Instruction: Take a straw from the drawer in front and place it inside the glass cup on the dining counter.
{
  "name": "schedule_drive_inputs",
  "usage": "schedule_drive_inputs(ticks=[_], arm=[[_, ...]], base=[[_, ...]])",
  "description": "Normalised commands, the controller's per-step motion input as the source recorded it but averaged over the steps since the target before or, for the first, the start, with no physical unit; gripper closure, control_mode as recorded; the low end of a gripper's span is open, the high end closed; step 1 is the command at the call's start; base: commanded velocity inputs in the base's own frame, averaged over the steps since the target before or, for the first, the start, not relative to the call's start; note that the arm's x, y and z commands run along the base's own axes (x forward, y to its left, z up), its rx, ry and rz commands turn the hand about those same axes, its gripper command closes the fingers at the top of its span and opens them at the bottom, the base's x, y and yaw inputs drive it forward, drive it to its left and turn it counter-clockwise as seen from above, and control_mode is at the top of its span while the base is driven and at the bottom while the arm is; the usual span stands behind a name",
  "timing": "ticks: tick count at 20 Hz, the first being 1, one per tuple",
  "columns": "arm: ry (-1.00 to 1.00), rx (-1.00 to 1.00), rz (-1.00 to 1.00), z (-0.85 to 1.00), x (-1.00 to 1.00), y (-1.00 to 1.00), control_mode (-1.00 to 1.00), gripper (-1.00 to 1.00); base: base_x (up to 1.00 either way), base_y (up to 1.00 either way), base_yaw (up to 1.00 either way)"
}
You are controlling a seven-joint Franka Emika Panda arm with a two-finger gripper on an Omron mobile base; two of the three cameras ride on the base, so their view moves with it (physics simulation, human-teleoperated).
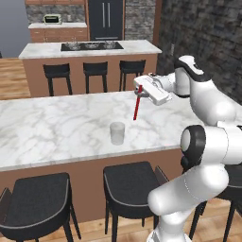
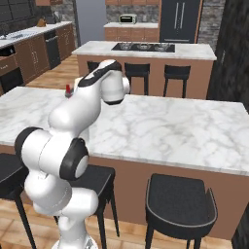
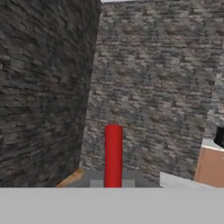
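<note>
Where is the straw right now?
In the left base view the straw hangs from the hand, above the dining counter, up and right of the glass cup.

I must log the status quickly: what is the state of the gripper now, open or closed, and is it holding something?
Gripper: closed on the red straw, which hangs down from it above the dining counter, not yet in the glass cup.

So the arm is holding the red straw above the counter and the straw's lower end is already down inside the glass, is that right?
Not quite. The tool does hold the red straw above the counter, but the left base view shows its lower end hanging in the air, up and to the right of the glass, not inside it. The glass has nothing in it.
</note>
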Motion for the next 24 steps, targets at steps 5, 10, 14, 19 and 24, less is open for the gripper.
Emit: schedule_drive_inputs(ticks=[5, 10, 14, 19, 24], arm=[[-0.16, 0.06, 0.14, -0.37, 0.01, 0.06, -1.0, 1.0], [-0.07, 0.07, 0.08, -0.34, 0.01, 0.04, -1.0, 1.0], [-0.02, 0.09, 0.05, -0.16, 0.07, 0.09, -1.0, 1.0], [-0.07, 0.01, 0.01, -0.01, 0.11, 0.02, -1.0, 1.0], [-0.07, 0.0, 0.0, 0.0, 0.14, 0.0, -1.0, 1.0]], base=[[0.0, 0.0, 0.0], [0.0, 0.0, 0.0], [0.0, 0.0, 0.0], [0.0, 0.0, 0.0], [0.0, 0.0, 0.0]])
